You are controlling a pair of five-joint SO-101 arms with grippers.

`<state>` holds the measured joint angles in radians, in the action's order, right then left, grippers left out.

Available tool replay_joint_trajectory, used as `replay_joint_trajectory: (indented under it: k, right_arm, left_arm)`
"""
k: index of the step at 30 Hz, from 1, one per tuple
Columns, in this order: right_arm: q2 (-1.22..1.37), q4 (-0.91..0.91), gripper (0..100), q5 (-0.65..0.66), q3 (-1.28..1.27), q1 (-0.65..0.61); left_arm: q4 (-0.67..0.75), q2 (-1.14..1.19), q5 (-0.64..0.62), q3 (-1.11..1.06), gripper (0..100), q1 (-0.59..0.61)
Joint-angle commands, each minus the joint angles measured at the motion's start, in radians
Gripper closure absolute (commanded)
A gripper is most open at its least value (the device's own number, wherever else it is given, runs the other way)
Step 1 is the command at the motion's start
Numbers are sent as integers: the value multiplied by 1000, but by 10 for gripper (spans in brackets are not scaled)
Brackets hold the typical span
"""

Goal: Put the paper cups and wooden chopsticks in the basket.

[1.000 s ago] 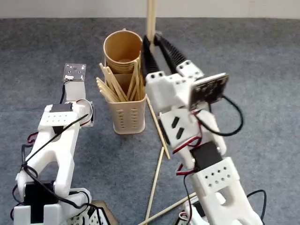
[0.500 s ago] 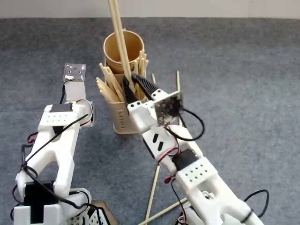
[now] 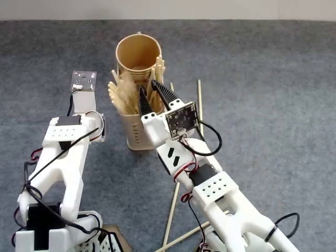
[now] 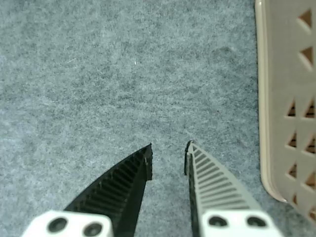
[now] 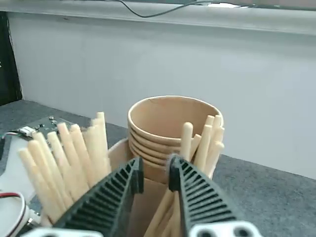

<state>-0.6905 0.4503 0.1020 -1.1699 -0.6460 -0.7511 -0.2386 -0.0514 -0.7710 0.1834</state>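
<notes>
A stack of brown paper cups (image 3: 137,53) stands at the far end of the beige basket (image 3: 143,132). Several wooden chopsticks (image 3: 122,93) stand upright beside it in the basket. My right gripper (image 3: 148,86) hovers just over the basket's near side, open, with nothing held between its fingers. The right wrist view has the gripper (image 5: 155,165) in front of the cups (image 5: 170,129) and chopsticks (image 5: 74,150). My left gripper (image 4: 169,147) is open and empty over bare carpet, close beside the basket wall (image 4: 286,98). Loose chopsticks (image 3: 199,102) lie on the carpet right of the basket.
Two more loose chopsticks (image 3: 172,212) (image 3: 184,237) lie near the right arm's base. The left arm (image 3: 68,144) stands left of the basket. Grey carpet (image 3: 273,79) covers the table. A white wall (image 5: 276,89) is behind.
The right gripper, which held long chopsticks upright above the basket, has lowered a little and let go. Those chopsticks now stand in the basket. The left arm has not moved.
</notes>
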Motion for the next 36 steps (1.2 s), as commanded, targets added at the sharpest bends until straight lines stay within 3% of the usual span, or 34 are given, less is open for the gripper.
replay_joint_trajectory:
  k: [1,3,10,12,15,22,25,27,31,36]
  right_arm:
    - [-114,-79,903,17,56,-7]
    - [-202,-252,903,17,108,16]
    - [-360,-1170,903,68,473,142]
    - [-358,-1334,903,110,538,145]
    - [-366,-1475,902,163,443,145]
    - [-367,-1613,902,265,76,143]
    - [-367,-1667,902,350,44,150]
    - [-367,-1646,902,336,44,173]
    - [-361,-1419,902,236,38,232]
    - [-343,-1056,902,144,-130,217]
  left_arm:
    - [17,-4,-6,5,873,-15]
    - [17,-4,-6,5,873,-15]
    - [46,-4,-6,4,873,-15]
    - [46,-4,-6,4,873,-15]
    - [43,-4,-6,4,873,-15]
    - [43,-4,-6,4,873,-12]
    - [43,-4,-6,4,873,-12]
    - [43,-4,-6,4,873,-13]
    - [41,-4,-6,4,873,-12]
    - [41,-4,-6,4,873,-12]
